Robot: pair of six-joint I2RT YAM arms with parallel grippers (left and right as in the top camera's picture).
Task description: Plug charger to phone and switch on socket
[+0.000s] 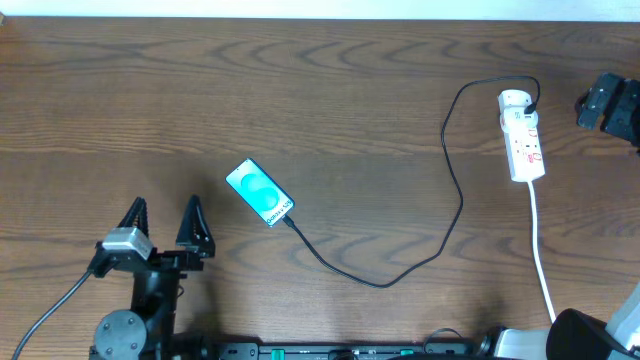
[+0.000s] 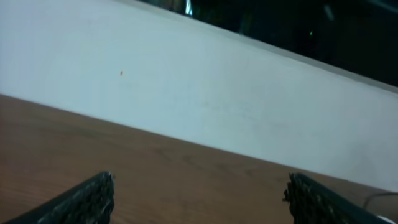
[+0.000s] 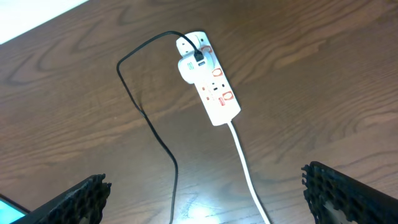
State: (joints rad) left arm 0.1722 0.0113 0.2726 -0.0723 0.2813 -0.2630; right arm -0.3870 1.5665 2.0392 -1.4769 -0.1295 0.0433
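Observation:
The phone (image 1: 259,193) lies face up on the wooden table, left of centre, turquoise screen showing. The black charger cable (image 1: 380,284) runs from the phone's lower right end in a loop to the white socket strip (image 1: 523,135) at the right. In the right wrist view the charger cable (image 3: 144,112) ends in a white adapter on the socket (image 3: 211,87), which has red switches. My left gripper (image 1: 163,218) is open and empty below and left of the phone; it also shows in the left wrist view (image 2: 199,199). My right gripper (image 3: 205,193) is open and empty, high above the table.
The socket's white lead (image 1: 541,250) runs to the front edge, and shows in the right wrist view (image 3: 245,168). A black part of the right arm (image 1: 605,105) sits at the right edge beside the socket. A white wall (image 2: 199,93) stands behind the table.

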